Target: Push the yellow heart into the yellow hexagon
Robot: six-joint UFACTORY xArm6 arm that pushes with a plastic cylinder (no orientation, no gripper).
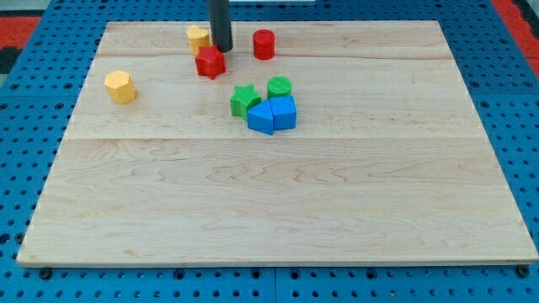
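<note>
The yellow heart lies near the view's top, left of centre, on the wooden board. The yellow hexagon lies apart from it, lower and further to the view's left. My tip stands just right of the yellow heart, close to it or touching, and just above the red star. The dark rod rises from there out of the view's top.
A red cylinder stands right of my tip. A green star, a green cylinder and two blue blocks cluster near the board's middle. Blue pegboard surrounds the board.
</note>
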